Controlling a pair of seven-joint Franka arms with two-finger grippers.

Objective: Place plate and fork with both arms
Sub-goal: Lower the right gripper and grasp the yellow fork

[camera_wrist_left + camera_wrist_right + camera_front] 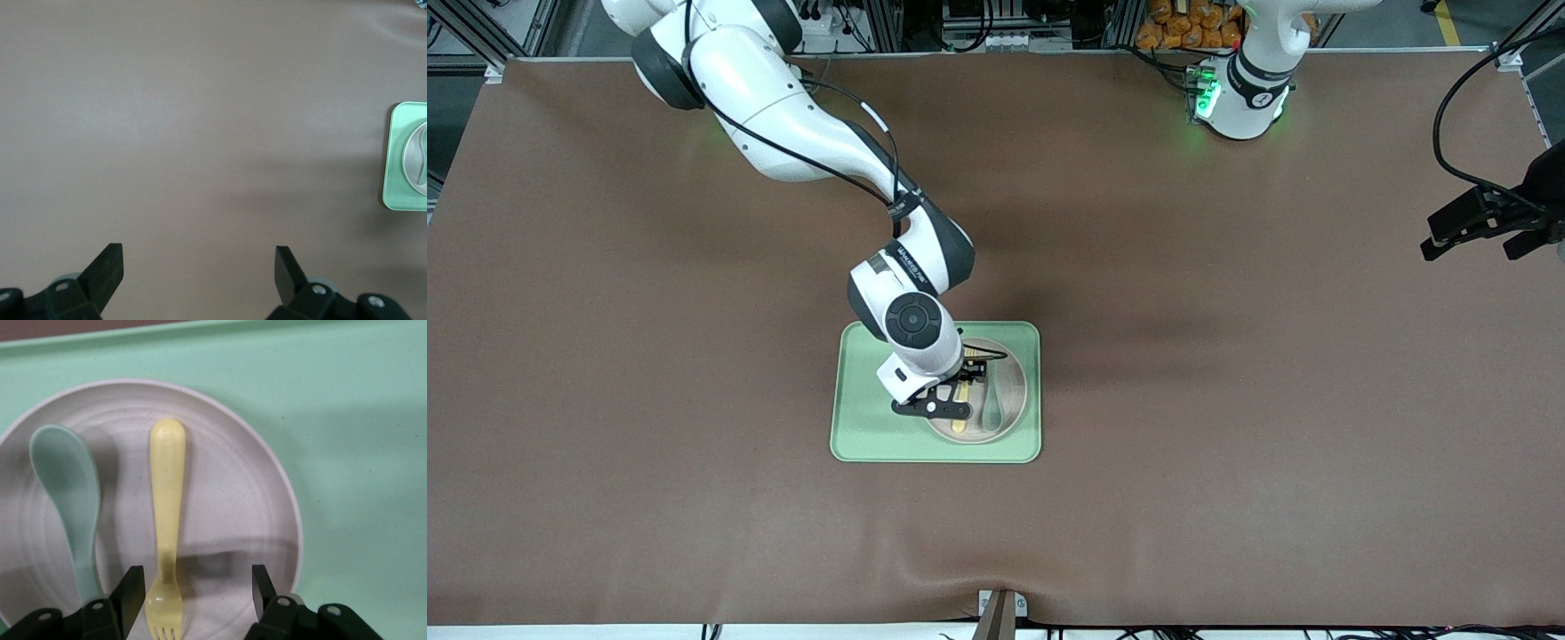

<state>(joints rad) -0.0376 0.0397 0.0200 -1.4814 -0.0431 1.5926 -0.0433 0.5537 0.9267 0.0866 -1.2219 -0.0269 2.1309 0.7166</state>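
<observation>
The job has hardly begun: the fork [167,520] lies flat on the plate [233,500] in the tray [854,436] beside the spoon [67,493], long way toward the robots, tines there too, between the right gripper [198,597]'s parted fingers, not pinched yet, while the left gripper [199,270] waits wide open over bare table.

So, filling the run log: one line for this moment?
right pincer: straddling fork on plate | left pincer: open, waiting over table
</observation>
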